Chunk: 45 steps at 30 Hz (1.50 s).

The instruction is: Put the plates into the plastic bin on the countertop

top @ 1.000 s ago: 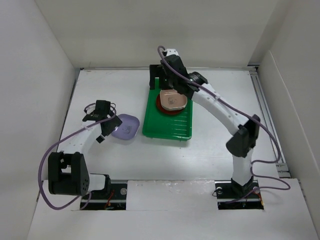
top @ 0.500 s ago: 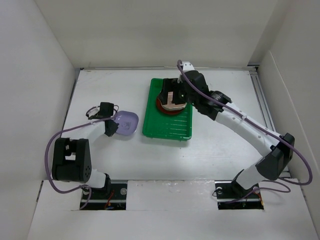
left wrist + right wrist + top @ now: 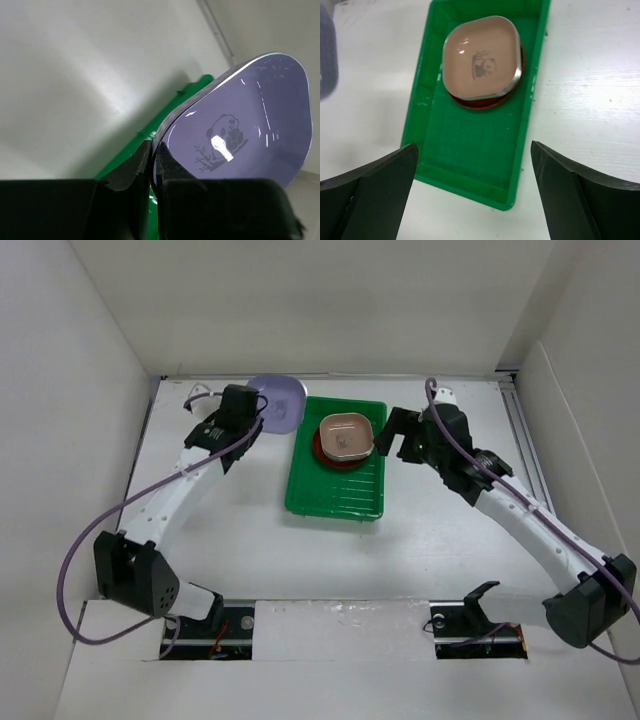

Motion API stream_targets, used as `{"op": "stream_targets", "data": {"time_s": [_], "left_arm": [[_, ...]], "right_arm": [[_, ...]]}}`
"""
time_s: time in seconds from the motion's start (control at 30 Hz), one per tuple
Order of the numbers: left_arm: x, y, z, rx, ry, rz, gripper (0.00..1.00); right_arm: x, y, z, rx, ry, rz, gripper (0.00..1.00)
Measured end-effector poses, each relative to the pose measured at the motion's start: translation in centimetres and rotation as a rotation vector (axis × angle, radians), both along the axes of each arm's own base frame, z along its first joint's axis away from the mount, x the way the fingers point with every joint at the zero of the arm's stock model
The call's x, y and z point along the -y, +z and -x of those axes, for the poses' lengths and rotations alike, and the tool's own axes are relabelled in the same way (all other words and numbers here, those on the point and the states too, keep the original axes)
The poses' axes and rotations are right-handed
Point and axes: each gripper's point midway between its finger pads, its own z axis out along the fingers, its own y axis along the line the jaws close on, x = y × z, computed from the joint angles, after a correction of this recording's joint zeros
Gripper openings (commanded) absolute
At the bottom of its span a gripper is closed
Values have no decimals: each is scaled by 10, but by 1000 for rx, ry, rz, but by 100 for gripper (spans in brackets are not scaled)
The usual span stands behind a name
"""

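Note:
My left gripper [image 3: 256,413] is shut on the rim of a lavender plate [image 3: 277,400] and holds it in the air, tilted, by the far left corner of the green plastic bin [image 3: 335,490]. The left wrist view shows the plate's panda print [image 3: 240,120], the rim pinched in the gripper [image 3: 154,160] and the bin's edge [image 3: 200,85] below. A tan-pink plate [image 3: 346,436] rests on a red-orange plate [image 3: 322,456] at the bin's far end. My right gripper [image 3: 393,436] stands open and empty to the right of the stack. Its wrist view shows the gripper [image 3: 472,146] above the bin [image 3: 470,160] and the tan-pink plate [image 3: 481,62].
White panels wall the white countertop [image 3: 220,530] on the left, back and right. A metal rail [image 3: 530,470] runs along the right edge. The left arm's purple cable [image 3: 120,530] loops over the left side of the counter.
My left gripper shut on the lavender plate left of the bin and carried it up to the bin's far left corner. The right gripper drew back rightward off the stacked plates, still open.

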Motion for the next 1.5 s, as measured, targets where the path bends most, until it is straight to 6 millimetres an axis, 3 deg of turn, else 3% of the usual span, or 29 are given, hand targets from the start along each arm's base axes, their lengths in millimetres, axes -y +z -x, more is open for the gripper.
{"op": "stream_targets", "data": {"time_s": [0.07,0.13,0.23,0.37,0.47,0.57,0.67,0.7,0.77,0.83,0.87,0.93,1.03,1.17,1.23,1.33,1.43,1.5], "left_arm": [[27,16,-17,33,-23,43,0],[54,16,-35,37,-40,85,0],[95,-13,-51,-11,-56,146,0],[143,-69,-46,-134,-60,181,0],[175,-87,-49,-182,-62,196,0],[197,-87,-60,-175,-63,232,0],[202,-82,-68,-168,-55,267,3],[203,-81,-69,-168,-52,275,7],[204,-82,-70,-175,-46,289,23],[203,-84,-69,-184,-36,299,56],[203,-85,-69,-188,-34,302,89],[204,-85,-69,-187,-37,306,100],[207,-81,-67,-176,-49,306,100],[211,-45,-58,-99,-107,266,100],[214,-8,-47,-33,-167,235,100],[211,64,-31,100,-263,188,100],[177,129,-10,229,-283,116,100],[141,153,11,277,-260,57,100]], "right_arm": [[13,-9,3,-20,-29,-1,100],[17,-6,10,-14,-31,-13,100],[21,14,20,30,-29,-48,100],[30,41,32,95,-36,-95,100],[36,53,43,123,-37,-112,100],[42,61,52,141,-37,-126,100],[46,65,60,150,-38,-130,100],[47,65,62,149,-38,-129,100],[49,63,64,144,-37,-126,100],[50,62,66,139,-38,-123,100],[50,61,66,136,-38,-121,100],[50,61,66,135,-38,-120,100],[50,61,66,135,-38,-119,100],[51,60,66,136,-41,-112,100],[53,58,67,129,-45,-105,100],[62,56,70,114,-74,-71,100],[74,65,77,122,-117,-39,100],[80,76,85,144,-129,-36,100]]}}
